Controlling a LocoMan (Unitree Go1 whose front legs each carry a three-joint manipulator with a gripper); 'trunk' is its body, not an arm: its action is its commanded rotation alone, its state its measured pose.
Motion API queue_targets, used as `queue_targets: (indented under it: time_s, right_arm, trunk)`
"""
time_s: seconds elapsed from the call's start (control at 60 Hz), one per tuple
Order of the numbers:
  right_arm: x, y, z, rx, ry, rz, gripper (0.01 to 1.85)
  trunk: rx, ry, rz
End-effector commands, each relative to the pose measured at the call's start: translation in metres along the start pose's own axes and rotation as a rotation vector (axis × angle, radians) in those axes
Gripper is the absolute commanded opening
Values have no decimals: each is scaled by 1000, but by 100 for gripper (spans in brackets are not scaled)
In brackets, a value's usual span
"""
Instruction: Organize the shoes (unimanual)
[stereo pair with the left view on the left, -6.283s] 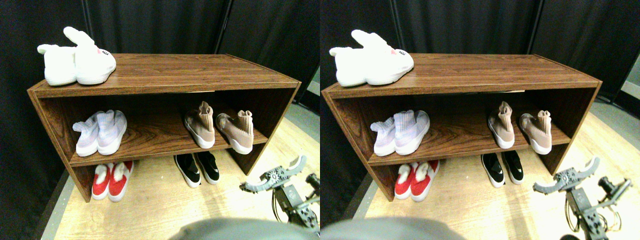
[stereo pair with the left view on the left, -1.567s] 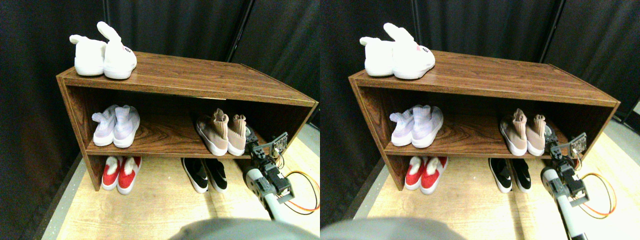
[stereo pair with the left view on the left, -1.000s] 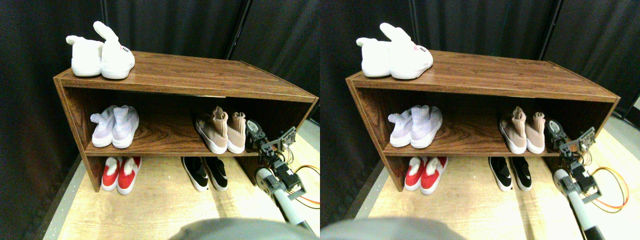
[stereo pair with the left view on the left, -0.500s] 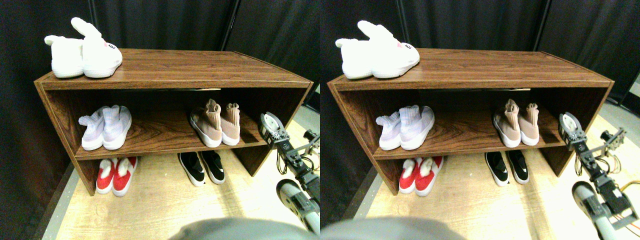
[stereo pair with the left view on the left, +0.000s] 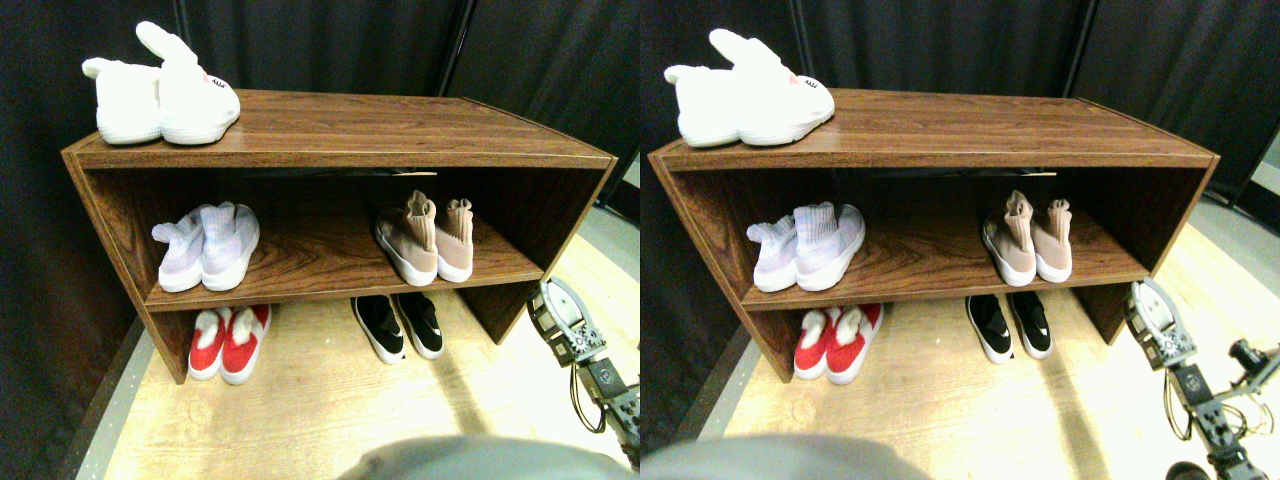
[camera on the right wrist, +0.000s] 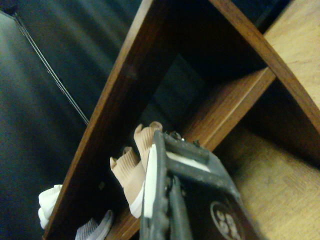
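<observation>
The 2 tan knit sock sneakers (stereo pair with the left view on the left: 428, 238) stand side by side, touching, on the right of the wooden rack's (stereo pair with the left view on the left: 330, 128) middle shelf. They look light, with soft collars that would crumple, so the firmer white sole or heel seems the better hold. The right gripper (stereo pair with the left view on the left: 562, 318) hangs off the rack's right end holding nothing; I cannot tell how far its jaws are parted.

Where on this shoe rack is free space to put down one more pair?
The top board is bare to the right of the white slippers. The middle shelf has a bare patch between the pale sneakers and the tan sneakers. The floor is free between the red shoes and black shoes.
</observation>
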Motion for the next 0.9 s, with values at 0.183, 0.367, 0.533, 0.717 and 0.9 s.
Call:
queue_targets:
  time_s: [0.183, 0.367, 0.533, 0.717, 0.9]
  right_arm:
    - [-2, -34, -18, 11, 29, -65, 6]
    - [6, -64, -32, 85, 17, -184, 6]
    - [17, -86, -39, 112, -28, -264, 6]
    - [37, -108, -41, 93, -42, -328, 6]
    - [56, -124, -38, 128, -51, -361, 6]
  trunk:
    - [-31, 55, 21]
    - [-41, 60, 32]
    - [-50, 59, 42]
    - [-54, 60, 48]
    - [-56, 57, 58]
